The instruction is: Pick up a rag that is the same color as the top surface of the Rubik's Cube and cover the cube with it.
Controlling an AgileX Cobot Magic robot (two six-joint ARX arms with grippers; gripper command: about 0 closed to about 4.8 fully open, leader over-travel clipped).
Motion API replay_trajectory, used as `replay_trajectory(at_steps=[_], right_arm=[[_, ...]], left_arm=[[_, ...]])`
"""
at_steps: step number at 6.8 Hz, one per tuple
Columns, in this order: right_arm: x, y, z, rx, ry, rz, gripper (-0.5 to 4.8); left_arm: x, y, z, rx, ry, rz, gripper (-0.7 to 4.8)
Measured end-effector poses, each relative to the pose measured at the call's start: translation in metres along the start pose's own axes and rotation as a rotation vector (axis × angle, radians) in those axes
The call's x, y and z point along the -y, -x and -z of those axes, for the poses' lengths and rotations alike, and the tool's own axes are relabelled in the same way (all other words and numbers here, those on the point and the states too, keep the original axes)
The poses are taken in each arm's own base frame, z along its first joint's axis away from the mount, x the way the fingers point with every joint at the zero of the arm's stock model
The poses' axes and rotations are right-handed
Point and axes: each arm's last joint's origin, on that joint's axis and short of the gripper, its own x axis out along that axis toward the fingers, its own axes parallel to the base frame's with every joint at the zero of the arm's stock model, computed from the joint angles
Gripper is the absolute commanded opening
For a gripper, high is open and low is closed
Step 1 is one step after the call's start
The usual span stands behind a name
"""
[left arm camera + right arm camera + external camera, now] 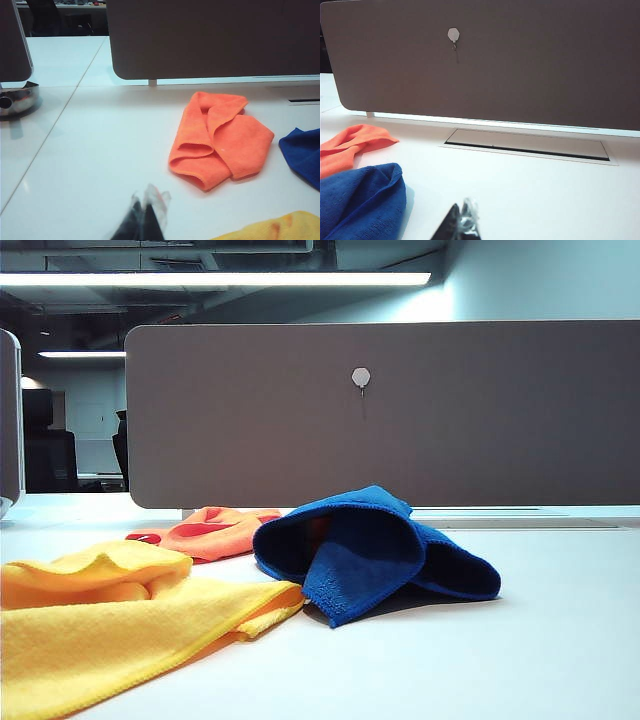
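The soft, deep blue rag (372, 550) is lying draped mid-table, easiest pinched at a raised fold; the left gripper (145, 220) and right gripper (462, 225) are hanging clenched, empty, nearer.

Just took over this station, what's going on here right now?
Nothing is being handled. The blue rag lies humped on the table, apparently draped over the cube, which isn't visible. The orange cloth and yellow cloth lie loose beside it. The left gripper and right gripper are shut, empty, and back from the cloths.
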Motion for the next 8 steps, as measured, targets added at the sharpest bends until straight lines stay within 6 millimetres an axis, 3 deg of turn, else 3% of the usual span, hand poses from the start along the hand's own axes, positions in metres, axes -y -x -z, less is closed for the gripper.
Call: replay_trajectory(at_steps=[3, 8], right_arm=[[0.0000, 0.0000, 0.0000, 0.000, 0.000, 0.000, -0.05], [0.0001, 0.0000, 0.0000, 0.000, 0.000, 0.001, -0.05]], left_arm=[[0.0127, -0.0009, -0.0002, 0.000, -0.022, 0.030, -0.06], [0.0133, -0.0008, -0.0010, 0.007, -0.007, -0.014, -0.06]])
